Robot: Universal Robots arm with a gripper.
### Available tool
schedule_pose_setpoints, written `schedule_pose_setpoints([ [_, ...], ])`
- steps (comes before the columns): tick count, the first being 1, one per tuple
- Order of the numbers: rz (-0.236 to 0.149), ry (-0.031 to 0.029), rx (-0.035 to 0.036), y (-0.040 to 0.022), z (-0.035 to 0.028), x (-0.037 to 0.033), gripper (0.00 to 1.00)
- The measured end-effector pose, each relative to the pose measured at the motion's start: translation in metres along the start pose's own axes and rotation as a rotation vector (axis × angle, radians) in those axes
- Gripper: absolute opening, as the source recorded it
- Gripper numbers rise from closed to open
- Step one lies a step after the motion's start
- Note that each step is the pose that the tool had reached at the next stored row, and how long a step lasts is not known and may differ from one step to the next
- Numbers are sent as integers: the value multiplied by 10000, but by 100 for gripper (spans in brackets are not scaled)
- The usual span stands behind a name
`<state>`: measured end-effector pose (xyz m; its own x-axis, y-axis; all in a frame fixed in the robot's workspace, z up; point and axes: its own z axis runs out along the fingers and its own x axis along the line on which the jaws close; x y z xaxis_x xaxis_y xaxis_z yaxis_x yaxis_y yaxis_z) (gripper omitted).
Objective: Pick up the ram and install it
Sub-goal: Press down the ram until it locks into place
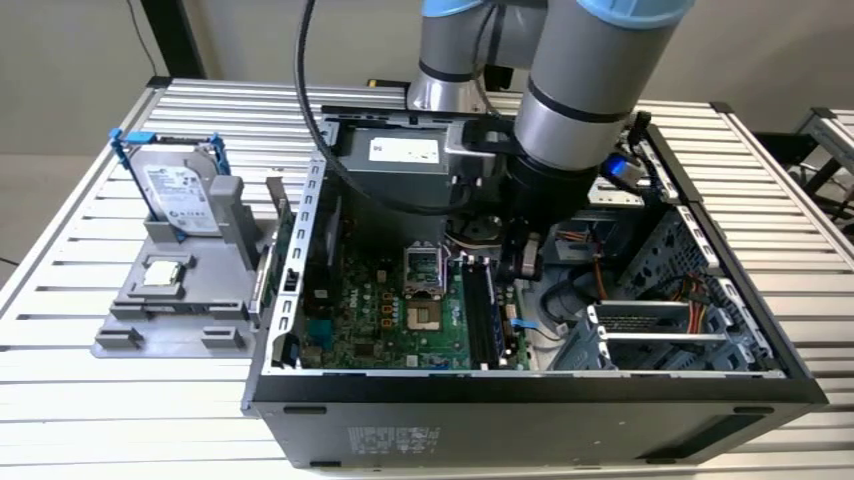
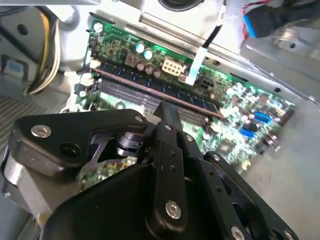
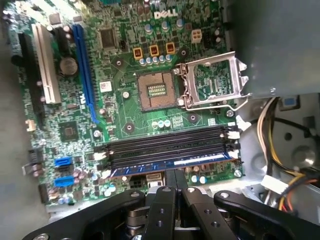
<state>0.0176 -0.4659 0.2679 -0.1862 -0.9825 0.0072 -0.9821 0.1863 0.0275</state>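
The ram [image 3: 170, 162] stands on edge in the outermost slot of the board [image 3: 125, 100], beside the empty slots [image 3: 170, 145]. The gripper [image 3: 175, 181] has its jaws pressed together, holding nothing, with the tips over the stick near its middle; I cannot tell whether they touch its top edge. To seat it well, I judge the push should go straight down along the slot, centred so both ends sink evenly. The white end latches [image 3: 234, 135] should be seen to close, and side load could bend the stick.
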Motion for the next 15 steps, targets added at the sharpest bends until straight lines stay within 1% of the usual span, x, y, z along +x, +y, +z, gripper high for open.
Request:
schedule_pose_setpoints([
  [7,0,-1,0,9,-318,2,0],
  [10,0,-2,0,12,-445,3,0],
  [15,0,-2,0,12,-455,3,0],
])
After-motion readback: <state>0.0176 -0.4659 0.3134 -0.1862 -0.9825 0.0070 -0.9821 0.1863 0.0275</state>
